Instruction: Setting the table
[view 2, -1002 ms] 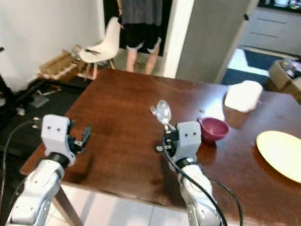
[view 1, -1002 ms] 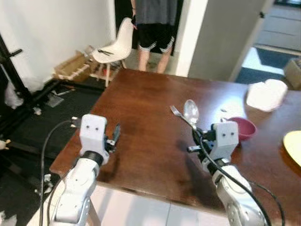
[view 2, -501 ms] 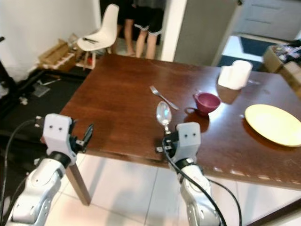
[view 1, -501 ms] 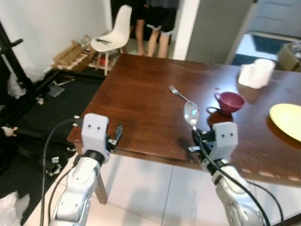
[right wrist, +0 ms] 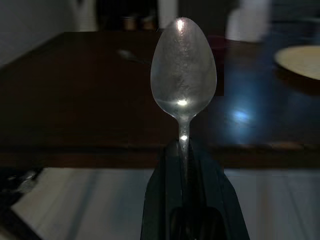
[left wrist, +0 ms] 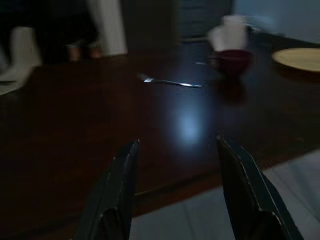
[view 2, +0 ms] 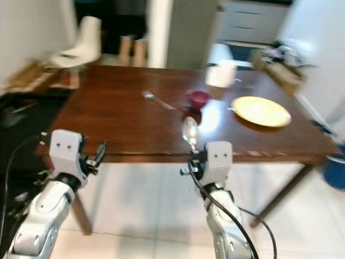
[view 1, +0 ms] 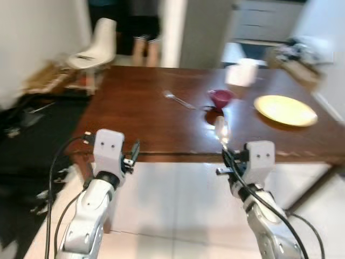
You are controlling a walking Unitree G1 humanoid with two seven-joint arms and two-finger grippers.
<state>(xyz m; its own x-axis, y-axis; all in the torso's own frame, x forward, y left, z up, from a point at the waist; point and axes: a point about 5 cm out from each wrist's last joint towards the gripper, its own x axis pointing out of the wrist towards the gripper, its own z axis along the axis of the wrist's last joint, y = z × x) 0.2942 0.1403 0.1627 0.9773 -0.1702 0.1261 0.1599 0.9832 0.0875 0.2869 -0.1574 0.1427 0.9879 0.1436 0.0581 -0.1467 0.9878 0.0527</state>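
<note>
Spoon [view 1: 221, 129]: clamped by its handle in my right gripper [view 1: 225, 156], bowl end up, its long axis close to upright.

Left eye view
- Me and the table [view 1: 135, 108]: I stand off its near edge, both arms over the white floor, short of the wood.
- Plate [view 1: 285, 109]: on the table's right half, towards the right edge; it lies ahead of my right gripper and off to its right.
- Cup [view 1: 221, 97]: almost straight ahead of the spoon, near the middle of the table, with a blurred white thing behind it that I cannot name.
- Fork [view 1: 179, 100]: just left of the cup, lying slantwise, well apart from the plate.
- Nearer arm: the right one, by my judgement; it already has the spoon and stands closer to the plate.

Right eye view
- Same layout; the spoon's bowl overlaps the near edge of the table as seen from here.
- Left gripper [view 2: 101, 152]: empty, level with the table's near left corner.

Left wrist view
- Fingers [left wrist: 118, 190]: spread apart, nothing between them, pointing across the near edge at the fork and cup.

Right wrist view
- Spoon: bowl facing the camera, handle pinched between the closed fingers [right wrist: 160, 200].
- Plate: beyond the near edge, to one side of the spoon's bowl.
- Next move, as I judge it: forward and right to the plate, then tip the spoon down to lie beside it.
</note>
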